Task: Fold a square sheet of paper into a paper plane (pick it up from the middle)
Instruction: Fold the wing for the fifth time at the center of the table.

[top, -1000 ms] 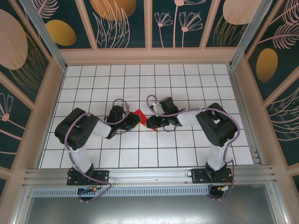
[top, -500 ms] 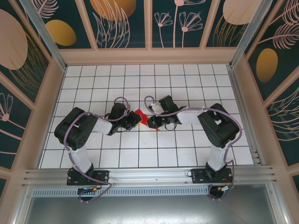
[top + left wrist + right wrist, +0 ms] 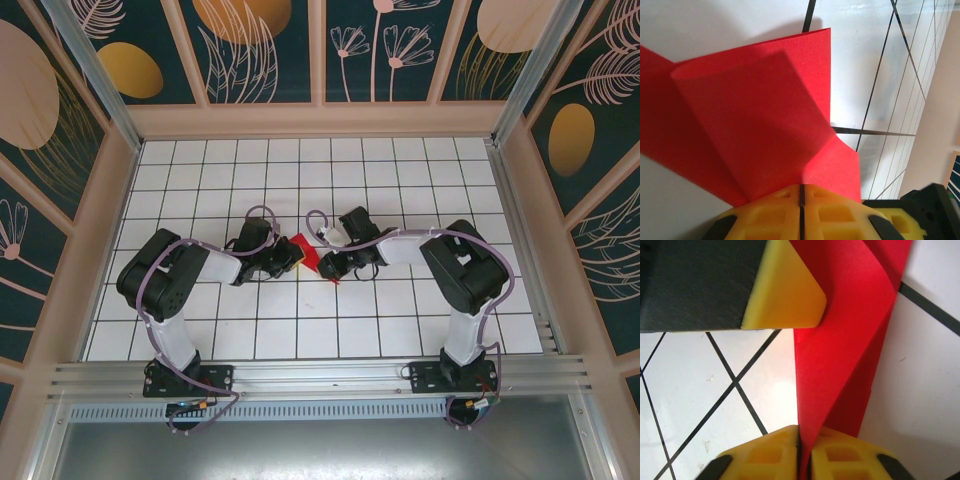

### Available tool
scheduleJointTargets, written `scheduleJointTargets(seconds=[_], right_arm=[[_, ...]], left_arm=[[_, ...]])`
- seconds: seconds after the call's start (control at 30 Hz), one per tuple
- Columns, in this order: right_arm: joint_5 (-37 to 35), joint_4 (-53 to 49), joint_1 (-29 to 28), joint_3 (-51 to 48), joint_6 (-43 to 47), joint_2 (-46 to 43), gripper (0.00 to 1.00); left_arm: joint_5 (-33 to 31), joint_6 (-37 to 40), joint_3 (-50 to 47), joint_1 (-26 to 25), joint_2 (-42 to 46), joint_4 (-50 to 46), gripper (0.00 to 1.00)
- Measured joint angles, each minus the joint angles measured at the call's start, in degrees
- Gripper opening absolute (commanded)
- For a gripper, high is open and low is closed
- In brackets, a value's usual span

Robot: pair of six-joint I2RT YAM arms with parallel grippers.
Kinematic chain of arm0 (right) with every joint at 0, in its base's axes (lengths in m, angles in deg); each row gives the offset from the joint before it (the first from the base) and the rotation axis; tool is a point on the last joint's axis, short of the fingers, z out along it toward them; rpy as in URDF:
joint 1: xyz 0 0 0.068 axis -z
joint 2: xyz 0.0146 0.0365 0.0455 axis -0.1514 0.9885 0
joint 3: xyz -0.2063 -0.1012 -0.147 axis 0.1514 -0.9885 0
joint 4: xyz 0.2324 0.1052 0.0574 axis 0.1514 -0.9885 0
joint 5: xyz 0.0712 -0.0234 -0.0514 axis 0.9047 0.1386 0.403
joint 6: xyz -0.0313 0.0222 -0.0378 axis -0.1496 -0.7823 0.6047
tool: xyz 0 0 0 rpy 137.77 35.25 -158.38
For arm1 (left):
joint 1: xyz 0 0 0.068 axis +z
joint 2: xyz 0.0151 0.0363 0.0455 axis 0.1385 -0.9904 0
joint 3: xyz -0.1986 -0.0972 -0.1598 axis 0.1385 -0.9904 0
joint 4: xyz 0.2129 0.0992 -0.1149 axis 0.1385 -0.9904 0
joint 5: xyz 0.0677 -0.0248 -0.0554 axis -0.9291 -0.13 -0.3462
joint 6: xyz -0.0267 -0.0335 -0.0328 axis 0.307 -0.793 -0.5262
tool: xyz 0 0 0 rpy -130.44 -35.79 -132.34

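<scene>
The square sheet of paper point(image 3: 306, 250) is bright red and creased into overlapping angled flaps, not a narrow dart. It hangs between the two grippers over the middle of the grid. My left gripper point(image 3: 293, 256) is shut on its left side. In the left wrist view the yellow pads point(image 3: 770, 215) meet on a red corner, and the paper point(image 3: 755, 115) fans out ahead. My right gripper point(image 3: 323, 264) is shut on the right side. In the right wrist view a red fold point(image 3: 845, 340) runs down into the shut jaws point(image 3: 801, 435). The left gripper's yellow fingertip point(image 3: 785, 295) sits close by.
The white tiled table point(image 3: 400, 180) has black grid lines and is boxed in by dark teal patterned walls in beige frames point(image 3: 525, 200). An aluminium rail point(image 3: 320, 378) runs along the near edge by the arm bases. Both forearms angle inward toward the centre.
The right gripper has closed onto the red paper's fold. Both wrists have stayed about as far apart. The left gripper has kept its hold.
</scene>
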Motion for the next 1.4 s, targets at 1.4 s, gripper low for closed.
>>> scheduleJointTargets(seconds=[1.4], right_arm=[[12.11, 9.29, 2.47, -1.9, -16.52, 3.76, 0.01]], left_arm=[[-1.7, 1.25, -8.57, -2.95, 1.66, 14.88, 0.16]])
